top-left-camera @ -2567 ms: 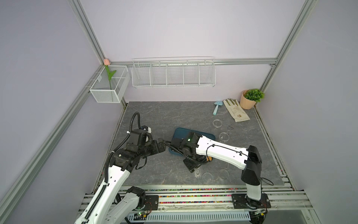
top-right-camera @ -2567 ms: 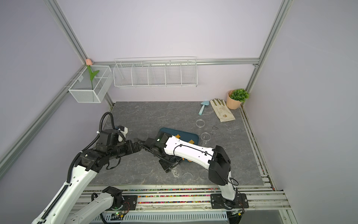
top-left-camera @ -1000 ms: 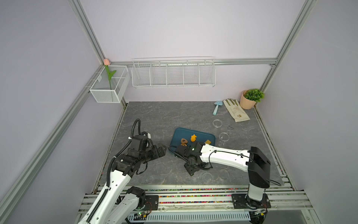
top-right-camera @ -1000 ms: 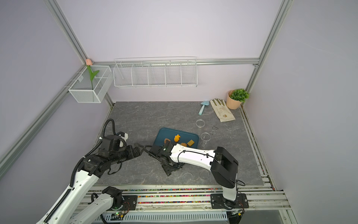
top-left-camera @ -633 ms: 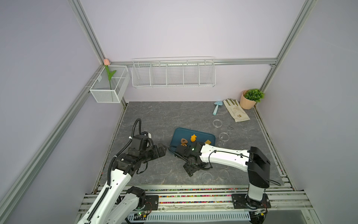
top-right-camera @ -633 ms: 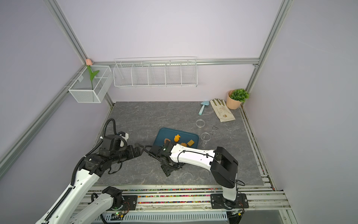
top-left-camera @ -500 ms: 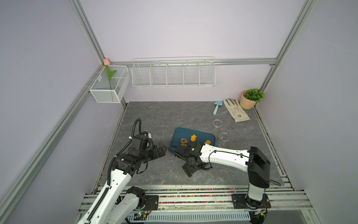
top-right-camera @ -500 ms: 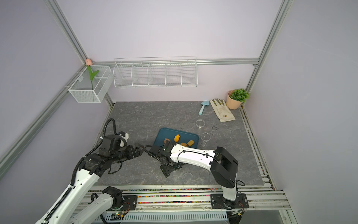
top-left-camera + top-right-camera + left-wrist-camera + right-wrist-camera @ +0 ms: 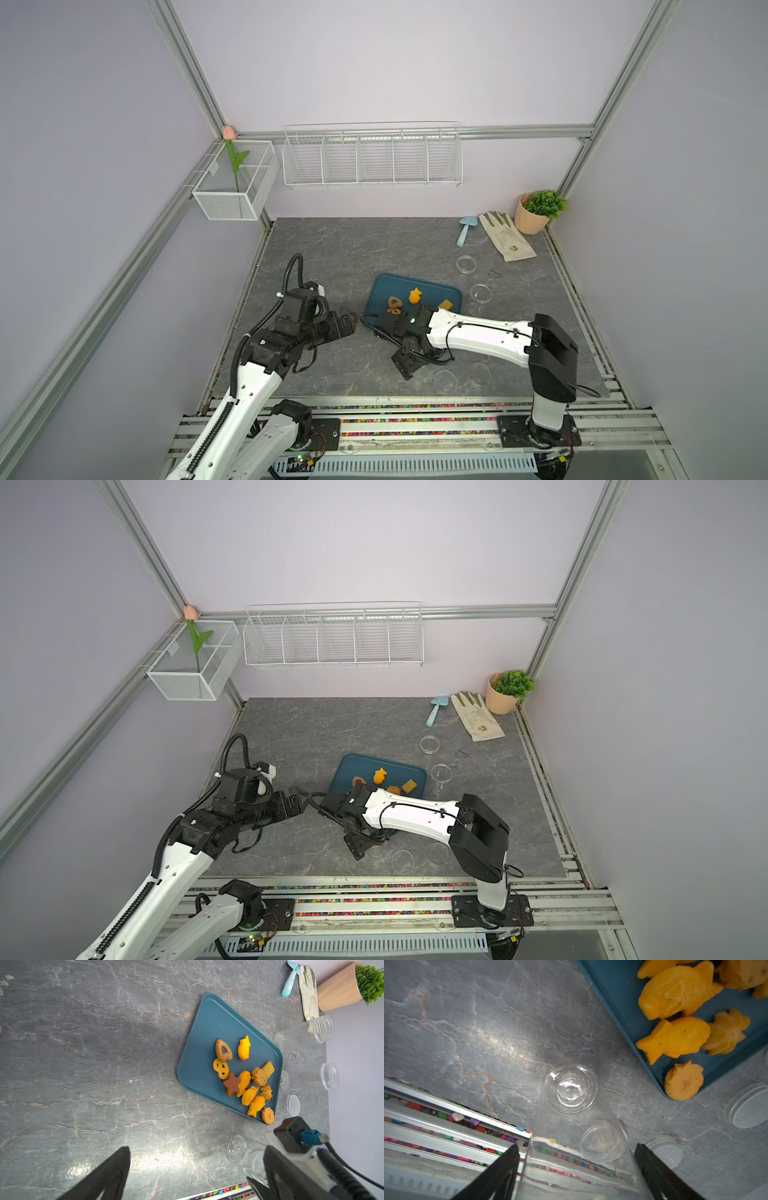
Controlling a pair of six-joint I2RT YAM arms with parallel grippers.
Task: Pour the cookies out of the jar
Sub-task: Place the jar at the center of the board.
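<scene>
Right gripper [image 9: 576, 1147] released jar [image 9: 571, 1088] since earlier; cookies [image 9: 244, 1082] on tray [image 9: 207, 1028]

The bench [image 9: 83, 1064] is looking like grey veined stone, smooth, and is throwing back a soft glare. The tray [image 9: 212, 1028] is showing as smooth dark-teal plastic with a dull sheen. The cookies [image 9: 245, 1082] are looking matt and moulded, and the heart cookie [image 9: 223, 1050] is showing a rough, grainy crust. The jar [image 9: 571, 1088] is showing as clear glossy plastic, and the lids [image 9: 749, 1105] are looking milky-translucent. The right pincer [image 9: 576, 1146] is showing matt black fingers [image 9: 500, 1167], one finely ribbed. The glove [image 9: 308, 995] is looking like pale cloth, the pot [image 9: 338, 993] matt peach, the wire basket [image 9: 374, 158] white-coated metal.
</scene>
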